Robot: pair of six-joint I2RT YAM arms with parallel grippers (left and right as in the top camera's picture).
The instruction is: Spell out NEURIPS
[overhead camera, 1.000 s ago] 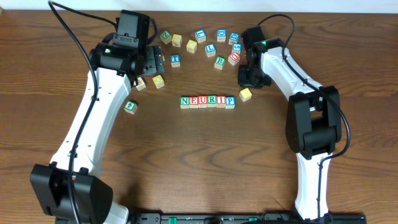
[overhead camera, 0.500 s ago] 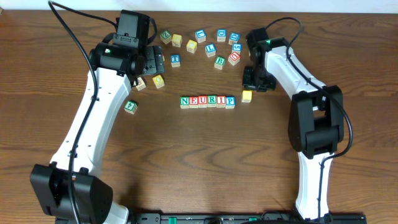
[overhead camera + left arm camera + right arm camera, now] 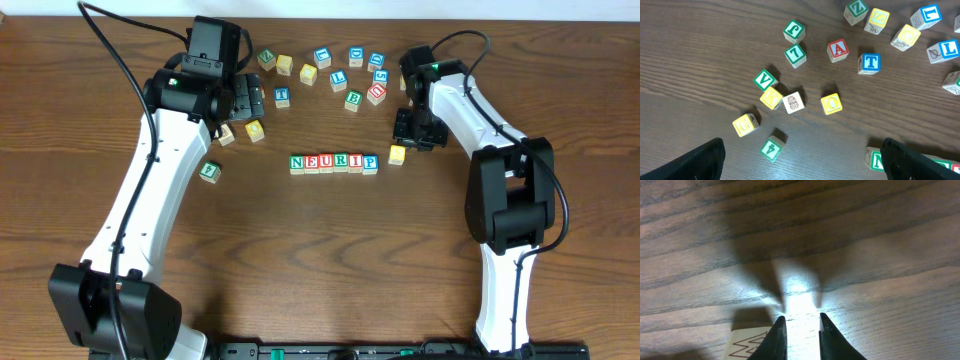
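- Step in hand: the last letter. The NEURIP row point(image 3: 334, 162) stands mid-table, and a yellow cube point(image 3: 397, 154) sits just right of the P, a little apart and slightly off the line.
- It is probably the S, though its top face cannot be read from overhead. The wrist view catches only a corner with a zigzag drawing.
- The right gripper point(image 3: 802, 321) hovers just beside that cube, its jaws parted only a sliver and gripping nothing.
- The left gripper point(image 3: 802, 147) hangs wide open and empty over the loose cubes point(image 3: 338, 78).
- Next move: close the gap — set the cube flush against the P, in line.
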